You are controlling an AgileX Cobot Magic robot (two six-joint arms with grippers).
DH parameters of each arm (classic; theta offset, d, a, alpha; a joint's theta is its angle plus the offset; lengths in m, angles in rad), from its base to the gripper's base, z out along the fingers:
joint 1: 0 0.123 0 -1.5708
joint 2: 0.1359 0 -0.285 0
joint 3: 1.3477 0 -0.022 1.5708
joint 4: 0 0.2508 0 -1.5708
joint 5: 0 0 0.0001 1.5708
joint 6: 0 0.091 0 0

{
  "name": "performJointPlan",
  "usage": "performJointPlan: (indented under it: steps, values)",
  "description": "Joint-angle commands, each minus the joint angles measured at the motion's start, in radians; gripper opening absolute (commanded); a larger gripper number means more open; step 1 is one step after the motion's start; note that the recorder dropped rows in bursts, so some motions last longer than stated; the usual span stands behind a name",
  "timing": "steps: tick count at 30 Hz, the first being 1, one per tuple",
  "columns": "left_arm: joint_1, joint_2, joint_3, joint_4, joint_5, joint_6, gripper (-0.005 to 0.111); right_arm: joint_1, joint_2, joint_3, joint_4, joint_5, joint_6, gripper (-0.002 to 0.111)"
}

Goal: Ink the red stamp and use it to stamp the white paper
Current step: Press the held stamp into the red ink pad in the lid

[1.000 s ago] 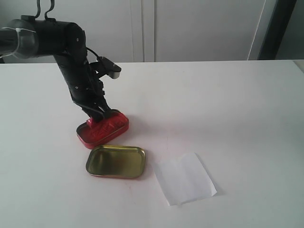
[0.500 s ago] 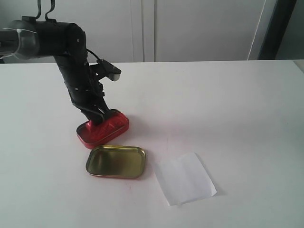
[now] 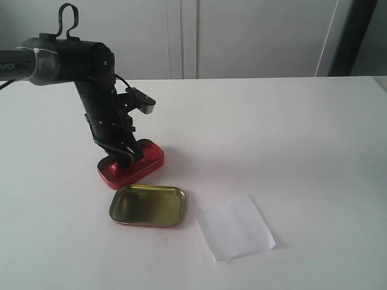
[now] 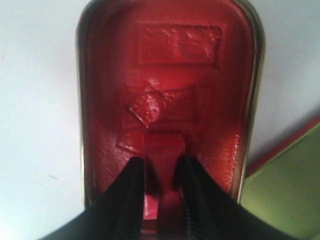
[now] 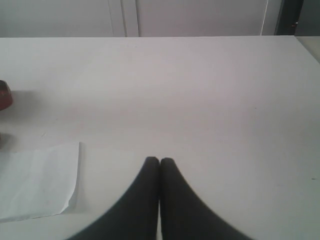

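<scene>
While the left tool [image 4: 160, 172] is reaching steeply down into the oval red tin [image 3: 148, 164], its two dark fingers [image 4: 131, 182] are pinching the red stamp [image 4: 162, 150] between them, one on each side of the narrow red piece. They are standing a little apart, only as far as the stamp's width is keeping them. The stamp is sitting low inside the tin, over the near end of the ink pad [image 4: 180, 45]; whether its face is pressing into the pad cannot be told from the wrist view. The pad surface is showing rectangular dents, one straight and others lying at an angle.

The right tool [image 5: 159, 162] is hovering over bare tabletop [image 3: 290, 133] with its fingertips pressed together and nothing between them.

The gold tin [image 3: 148, 205] is lying open side up just beside the red tin, on the side nearer the exterior camera. The white paper [image 3: 236, 228] is lying flat on the tabletop just to the right of the gold tin, apart from both tools, and is showing a faint fold crease
</scene>
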Motion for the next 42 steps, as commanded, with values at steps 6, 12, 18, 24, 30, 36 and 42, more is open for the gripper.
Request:
performJointPlan:
  steps: [6,12,18,24,30,36,42]
  values:
    - [0.002,0.021,0.001,-0.021,0.013,-0.005,0.0,-0.006,-0.005,0.006,0.001,-0.014,-0.002,0.0]
    - [0.002,0.023,0.001,-0.021,0.022,-0.002,0.0,-0.006,-0.005,0.006,0.001,-0.014,-0.002,0.0]
    - [0.002,0.021,0.001,0.0,0.029,-0.002,0.0,-0.006,-0.005,0.006,0.001,-0.014,-0.002,0.0]
    - [0.002,0.012,-0.044,0.0,0.073,-0.002,0.0,-0.006,-0.005,0.006,0.001,-0.014,-0.002,0.0]
    - [0.002,-0.02,-0.079,-0.004,0.077,-0.002,0.0,-0.006,-0.005,0.006,0.001,-0.014,-0.002,0.0]
    - [0.002,-0.041,-0.078,-0.006,0.088,-0.002,0.0,-0.006,-0.005,0.006,0.001,-0.014,-0.002,0.0]
    - [0.002,-0.041,-0.078,-0.006,0.102,-0.002,0.0,-0.006,-0.005,0.006,0.001,-0.014,-0.002,0.0]
